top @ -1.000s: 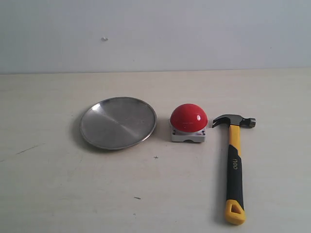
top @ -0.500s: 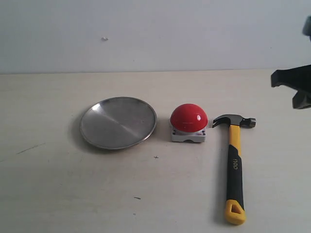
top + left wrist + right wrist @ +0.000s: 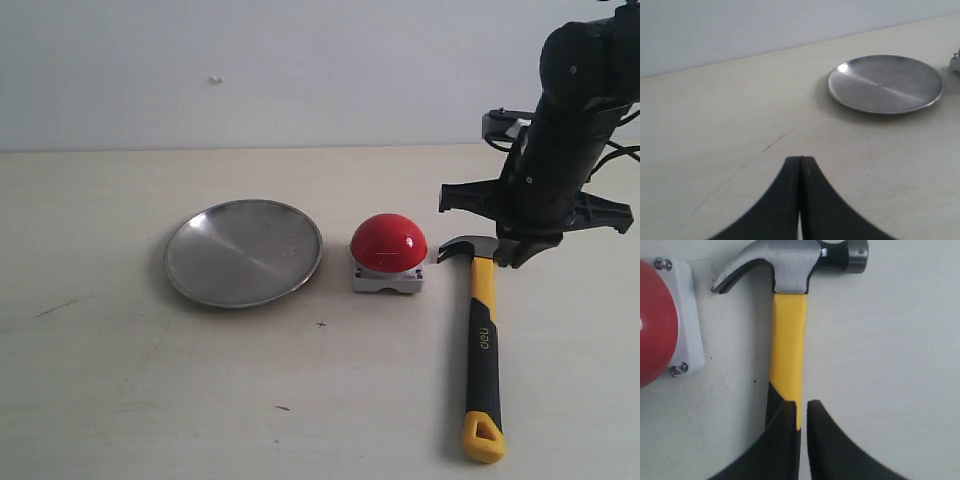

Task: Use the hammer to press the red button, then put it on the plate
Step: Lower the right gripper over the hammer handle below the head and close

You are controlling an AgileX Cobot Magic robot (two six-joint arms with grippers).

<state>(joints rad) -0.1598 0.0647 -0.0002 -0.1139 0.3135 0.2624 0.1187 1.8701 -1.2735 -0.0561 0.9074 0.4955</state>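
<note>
The hammer (image 3: 482,340) lies flat on the table, its dark head (image 3: 470,246) next to the red button (image 3: 388,242) and its looped yellow end near the front edge. The steel plate (image 3: 243,252) sits left of the button. My right gripper (image 3: 516,256) hangs over the hammer's head end. In the right wrist view its fingers (image 3: 785,412) are above the yellow handle (image 3: 788,340), with only a narrow slit between them and nothing held. The button (image 3: 655,330) shows beside the claw. My left gripper (image 3: 800,160) is shut and empty, well short of the plate (image 3: 885,82).
Pale wooden tabletop (image 3: 120,380) with faint scratches (image 3: 777,142), and a plain wall behind. A corner of the button's base (image 3: 955,62) shows at the edge of the left wrist view.
My right arm has come in from the right edge and moved left and down to hang over the hammer's head. Hammer, button and plate have not moved.
</note>
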